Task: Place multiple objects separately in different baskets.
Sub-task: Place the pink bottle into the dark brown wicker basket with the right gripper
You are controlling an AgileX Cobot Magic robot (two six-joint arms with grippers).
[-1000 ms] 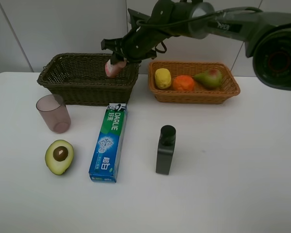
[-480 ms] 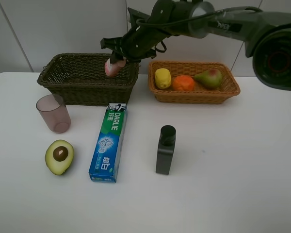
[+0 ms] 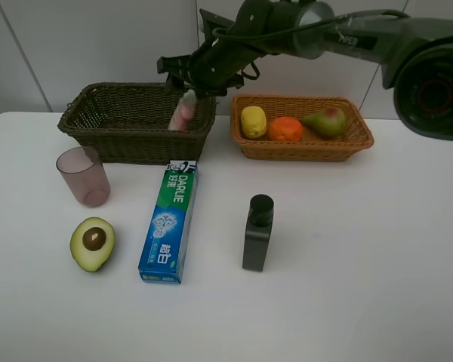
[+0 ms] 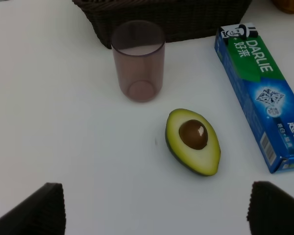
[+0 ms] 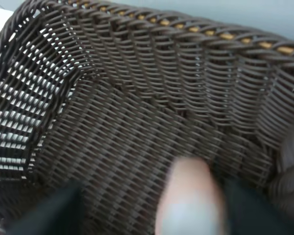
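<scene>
My right gripper point(image 3: 189, 81) hangs over the right end of the dark basket point(image 3: 128, 142), jaws apart. The pink bottle point(image 3: 183, 113) is just below it, blurred, loose inside the basket. In the right wrist view the pink bottle point(image 5: 191, 200) shows between the spread fingers point(image 5: 56, 208) with gaps either side, over the basket floor point(image 5: 137, 122). The light basket point(image 3: 302, 152) holds a lemon point(image 3: 253, 121), orange point(image 3: 285, 129) and pear point(image 3: 325, 121). My left gripper point(image 4: 157, 215) is open above the avocado point(image 4: 192, 141), cup point(image 4: 138, 61) and toothpaste box point(image 4: 262, 95).
On the white table in front of the baskets lie the mauve cup point(image 3: 83, 176), halved avocado point(image 3: 93, 243), toothpaste box point(image 3: 169, 221) and upright black bottle point(image 3: 257, 232). The right arm reaches in from the upper right. A wall stands close behind the baskets.
The right gripper has opened and let go of the pink bottle, which has dropped from its jaws down into the dark basket. Everything else is where it was.
</scene>
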